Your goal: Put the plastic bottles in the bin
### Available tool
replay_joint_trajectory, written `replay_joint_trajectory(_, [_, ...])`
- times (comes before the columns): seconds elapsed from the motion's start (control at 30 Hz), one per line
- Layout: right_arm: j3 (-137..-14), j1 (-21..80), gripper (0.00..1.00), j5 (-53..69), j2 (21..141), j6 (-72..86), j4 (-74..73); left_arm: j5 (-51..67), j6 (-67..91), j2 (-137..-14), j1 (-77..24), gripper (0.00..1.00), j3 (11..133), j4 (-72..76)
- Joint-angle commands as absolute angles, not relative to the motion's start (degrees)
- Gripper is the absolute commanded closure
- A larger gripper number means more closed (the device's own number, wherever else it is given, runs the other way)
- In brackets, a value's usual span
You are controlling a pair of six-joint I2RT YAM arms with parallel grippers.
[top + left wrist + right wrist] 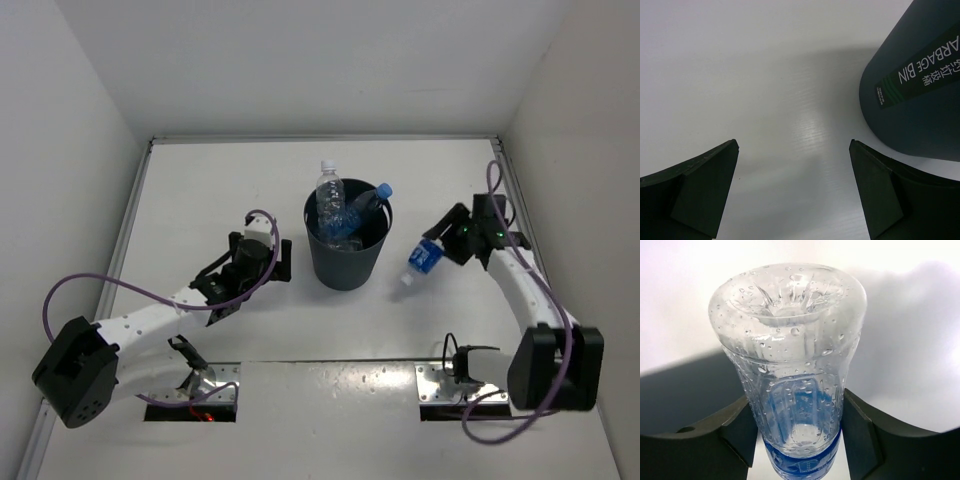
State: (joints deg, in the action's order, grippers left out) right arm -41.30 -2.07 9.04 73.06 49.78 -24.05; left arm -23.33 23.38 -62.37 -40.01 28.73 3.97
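Observation:
The dark grey bin stands mid-table with several bottles in it: a clear white-capped one upright at its far left rim and a blue-capped one leaning on the right. My right gripper is shut on a clear blue-labelled bottle, held tilted above the table right of the bin; in the right wrist view its base faces the camera between the fingers. My left gripper is open and empty left of the bin, whose wall shows at the right.
White walls enclose the table on three sides. Purple cables loop off both arms. Two metal base plates sit at the near edge.

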Motion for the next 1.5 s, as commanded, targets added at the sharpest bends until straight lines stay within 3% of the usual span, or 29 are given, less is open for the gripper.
replay_joint_trajectory(0.0, [-48.67,-2.90,0.62,0.12,64.27,48.86,-25.67,-23.29,23.20,-62.67,-39.55,0.00,28.56,5.98])
replay_joint_trajectory(0.13, [-54.38,0.78,0.68,-11.13,55.04,50.71,-24.96,-22.76,23.20,-63.19,-39.55,0.00,28.56,5.98])
replay_joint_trajectory(0.37, [-64.15,17.99,0.69,-36.35,52.47,48.97,-21.46,-22.76,23.20,-63.19,-39.55,0.00,28.56,5.98])
replay_joint_trajectory(0.6, [-64.78,42.58,0.69,-42.18,55.36,27.01,-3.08,-22.76,23.20,-63.72,-39.55,0.00,28.56,5.98])
replay_joint_trajectory(0.87, [-61.88,53.25,0.65,-46.49,63.97,23.47,0.09,-22.76,23.20,-63.72,-39.55,0.00,29.09,5.45])
replay_joint_trajectory(1.1, [-58.80,52.73,0.51,-46.23,69.07,24.60,-1.14,-22.76,23.20,-63.72,-39.55,0.00,29.09,5.45])
replay_joint_trajectory(1.13, [-58.80,52.73,0.40,-46.23,69.60,24.61,-2.88,-22.76,23.20,-63.72,-39.55,0.00,29.09,5.97])
replay_joint_trajectory(1.17, [-58.80,52.73,0.17,-46.23,69.61,25.65,-3.77,-22.76,23.20,-63.72,-39.55,0.00,29.09,5.98])
replay_joint_trajectory(1.27, [-61.16,52.73,0.01,-46.23,70.22,26.28,-5.79,-22.76,23.20,-63.72,-39.55,0.00,28.56,5.98])
replay_joint_trajectory(1.47, [-68.62,50.54,0.00,-43.42,68.47,21.98,-4.31,-22.76,23.20,-63.72,-39.55,0.00,28.56,5.98])
